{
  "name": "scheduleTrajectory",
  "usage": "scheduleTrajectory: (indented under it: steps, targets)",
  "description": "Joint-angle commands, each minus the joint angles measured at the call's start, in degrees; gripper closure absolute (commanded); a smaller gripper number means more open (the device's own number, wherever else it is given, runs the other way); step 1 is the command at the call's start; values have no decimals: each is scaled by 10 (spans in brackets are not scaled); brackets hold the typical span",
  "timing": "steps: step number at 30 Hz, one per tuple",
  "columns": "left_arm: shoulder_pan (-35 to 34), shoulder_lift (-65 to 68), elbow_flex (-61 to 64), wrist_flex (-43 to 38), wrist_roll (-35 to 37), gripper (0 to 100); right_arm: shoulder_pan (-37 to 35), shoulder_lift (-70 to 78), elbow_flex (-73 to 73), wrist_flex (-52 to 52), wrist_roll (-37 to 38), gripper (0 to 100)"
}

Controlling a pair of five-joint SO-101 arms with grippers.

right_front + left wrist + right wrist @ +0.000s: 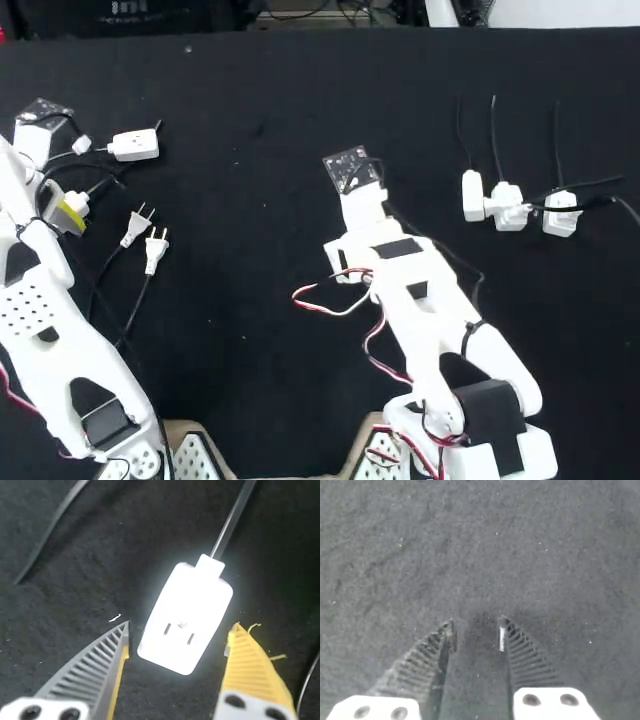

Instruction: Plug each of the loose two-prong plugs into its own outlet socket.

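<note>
Nearest the viewer, at the table's front edge, stand the bases of two white arms: the left arm (60, 350) rises along the left border of the high view, the right arm (420, 300) through its centre. Both extend over the black cloth (250, 90) that covers the table. In the left wrist view the left gripper (180, 626) hangs with its fingers spread wide, a grey ribbed finger (100, 660) on one flank and a yellow-taped finger (250, 665) on the other. Between them a white outlet socket (187, 605) lies face up on the cloth; whether either finger touches it cannot be told. The socket shows two slots, a small mark between them is too blurred to read, and its black cord (232, 520) leaves the far end. The right gripper (476, 624) hovers over cloth, its fingers only narrowly parted. Just beside the left arm, two loose two-prong plugs (146, 235), white with black cords, lie side by side with prongs pointing away. Farther back a white socket block (133, 146) lies; whether it is the one between the fingers cannot be told. At far right, well apart, three white bodies (510, 205) with black cords cluster.
</note>
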Motion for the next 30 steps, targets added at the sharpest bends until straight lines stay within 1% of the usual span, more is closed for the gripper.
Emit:
scheduleTrajectory:
  steps: [1,4,6,14,19,21,27,30]
  targets:
    - [-3,-4,-37,-21,-4,695,-6,-24,-2,-11,-1,868]
    - [-4,2,-37,-48,19,723,-6,-24,-1,-11,-1,868]
    - [-2,3,-37,-59,22,744,-6,-24,-1,-11,-1,868]
    - [7,3,-59,-54,20,751,-6,-24,-1,-11,-1,868]
    - [7,-3,-43,-48,24,755,-6,-24,-1,-11,0,868]
    - [7,-4,-49,-18,21,778,-6,-24,-1,-11,0,868]
    - [7,1,-114,94,21,972,-6,-24,-2,-11,0,868]
    - [7,2,-138,135,21,953,-6,-24,-2,-11,0,868]
